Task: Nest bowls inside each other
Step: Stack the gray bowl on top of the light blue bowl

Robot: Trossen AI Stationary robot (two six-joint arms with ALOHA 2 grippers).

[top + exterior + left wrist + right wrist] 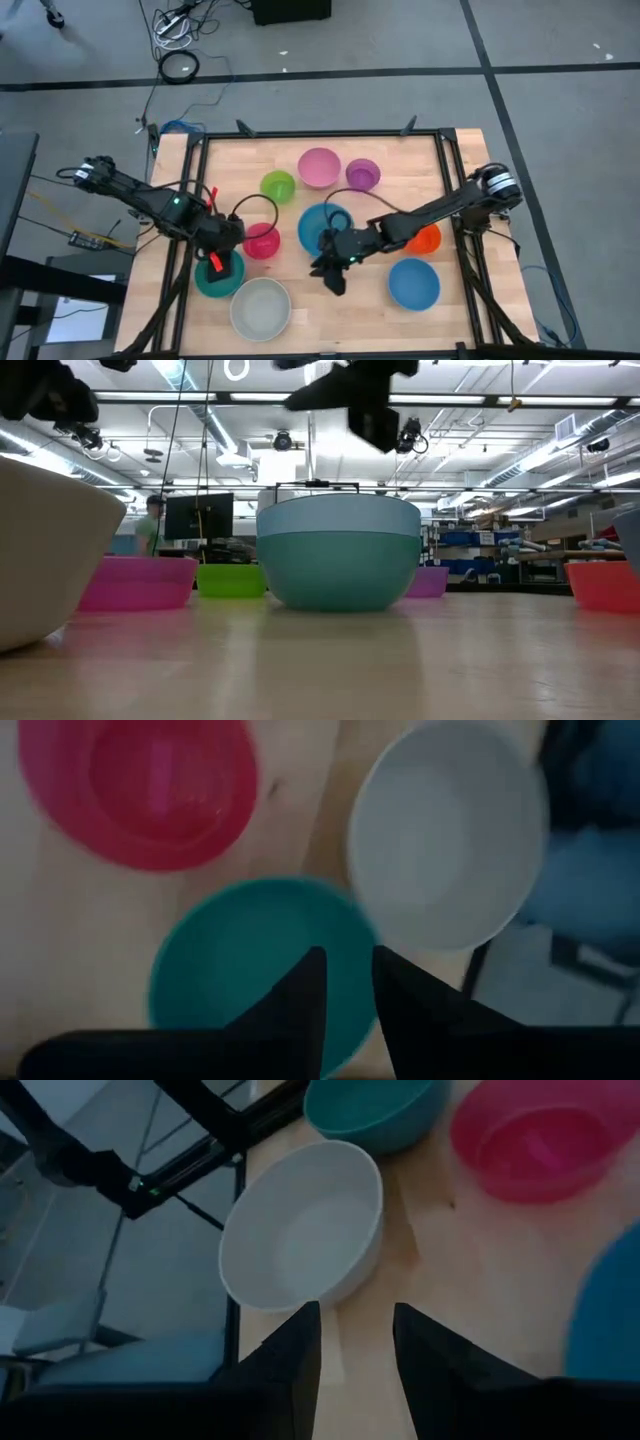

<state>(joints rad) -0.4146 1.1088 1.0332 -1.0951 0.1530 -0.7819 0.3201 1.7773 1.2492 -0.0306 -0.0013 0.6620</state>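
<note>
**A:** ok so from the high view we count nine separate bowl spots on the table (190,165). Upper middle of the frame: a pink bowl (319,166), a purple bowl (362,174) just right of it, and a lime green bowl (278,186) a bit lower left. Dead centre there's a light blue bowl sitting inside a teal bowl (322,226), already nested. In the low view that pair shows as a two-tone stack in the middle of the frame.

**B:** yep, and lower left we've got the magenta bowl (262,241), a dark teal bowl (213,280) below-left of it, and the grey-white bowl (261,307) near the bottom edge. Right side: an orange bowl (426,238) partly under the arm and a blue bowl (413,283) below it.

**A:** grippers? The left gripper (347,982) hangs over the dark teal bowl, fingers only a narrow gap apart, nothing between them as far as we can see.

**B:** the right gripper (356,1338) sits low centre in the high view, between the nested pair and the grey-white bowl, over bare wood. Fingers a moderate gap apart, holding nothing.

**A:** also a person (150,525) way back at the left of the low view.
</note>
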